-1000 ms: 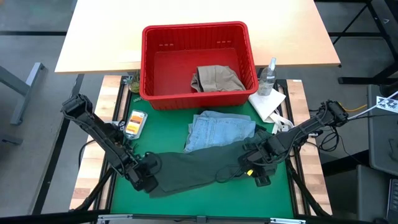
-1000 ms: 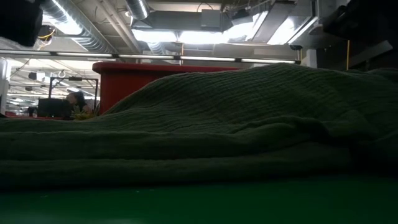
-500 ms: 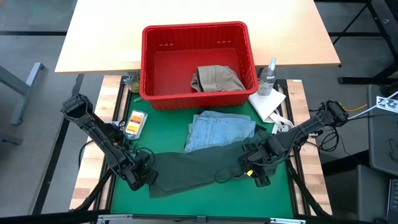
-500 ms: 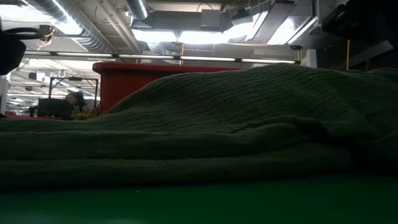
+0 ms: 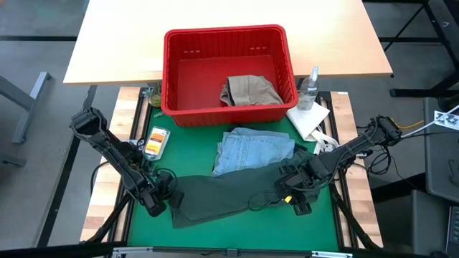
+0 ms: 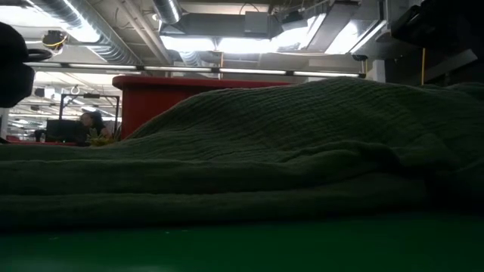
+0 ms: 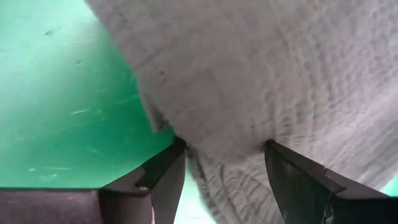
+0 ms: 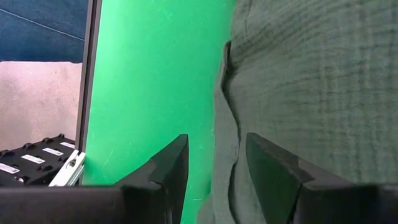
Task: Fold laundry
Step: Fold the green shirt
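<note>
The dark olive green piece (image 5: 222, 198) lies spread on the green mat (image 5: 237, 231) and fills the low view (image 6: 265, 151). My left gripper (image 5: 161, 203) is low at its left edge, open, with a bulge of that edge (image 7: 224, 134) between its fingers. My right gripper (image 5: 295, 201) hangs open above the piece's right edge (image 8: 227, 149). The light blue denim (image 5: 251, 149) lies just beyond the olive piece. The beige piece (image 5: 249, 91) rests in the red basket (image 5: 179, 79). My left gripper comes down on the olive piece's left edge (image 7: 205, 155) slanting from above, one finger (image 7: 163, 180) over the mat and the other (image 7: 298, 183) over the cloth. Whether the fingers touch the cloth, I cannot tell.
The red basket stands at the far edge of the mat, also seen in the low view (image 6: 151, 94). A white cloth (image 5: 308, 118) and a spray bottle (image 5: 310, 86) sit at the far right. A small orange packet (image 5: 154, 142) lies at the far left.
My left gripper has gone down and a little toward the table's left edge, rolling about its own pointing line. It now stands at the olive piece's left edge instead of over it. The cloth has kept its shape.
</note>
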Tool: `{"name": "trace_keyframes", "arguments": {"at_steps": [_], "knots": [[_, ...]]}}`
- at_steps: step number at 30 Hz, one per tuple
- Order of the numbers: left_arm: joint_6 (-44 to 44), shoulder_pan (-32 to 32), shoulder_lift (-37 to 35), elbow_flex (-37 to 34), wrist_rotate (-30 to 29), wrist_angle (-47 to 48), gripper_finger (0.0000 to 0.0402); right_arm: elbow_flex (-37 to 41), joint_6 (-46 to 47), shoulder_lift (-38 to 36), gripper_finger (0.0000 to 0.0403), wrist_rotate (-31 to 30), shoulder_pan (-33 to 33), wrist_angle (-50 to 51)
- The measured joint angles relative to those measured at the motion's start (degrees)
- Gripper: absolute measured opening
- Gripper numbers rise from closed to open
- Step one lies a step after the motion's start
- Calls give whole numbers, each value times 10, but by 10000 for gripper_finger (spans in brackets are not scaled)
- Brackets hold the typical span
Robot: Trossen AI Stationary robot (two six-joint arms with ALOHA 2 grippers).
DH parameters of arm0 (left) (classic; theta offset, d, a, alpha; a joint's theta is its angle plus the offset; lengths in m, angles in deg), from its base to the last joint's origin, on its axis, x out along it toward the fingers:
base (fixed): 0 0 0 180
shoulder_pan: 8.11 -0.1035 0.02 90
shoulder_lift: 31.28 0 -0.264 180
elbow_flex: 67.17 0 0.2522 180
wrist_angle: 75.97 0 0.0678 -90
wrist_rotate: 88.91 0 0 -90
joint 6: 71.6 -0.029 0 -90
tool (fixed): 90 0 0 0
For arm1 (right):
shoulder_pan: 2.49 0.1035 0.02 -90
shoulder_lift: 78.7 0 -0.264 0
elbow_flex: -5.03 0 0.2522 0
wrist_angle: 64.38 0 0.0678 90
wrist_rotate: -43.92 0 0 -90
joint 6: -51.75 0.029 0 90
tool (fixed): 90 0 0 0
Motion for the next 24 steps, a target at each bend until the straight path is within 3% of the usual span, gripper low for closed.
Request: {"name": "trace_keyframes", "arguments": {"at_steps": [17, 20, 24], "knots": [[-11, -38, 28, 2, -10, -21, 201, 0, 0, 0, 161, -4, 0, 0], [-26, -37, 36, 2, -16, -28, 173, 0, 0, 0, 161, -4, 0, 0], [-35, -37, 37, -1, -16, -30, 100, 0, 0, 0, 161, -4, 0, 0]]}}
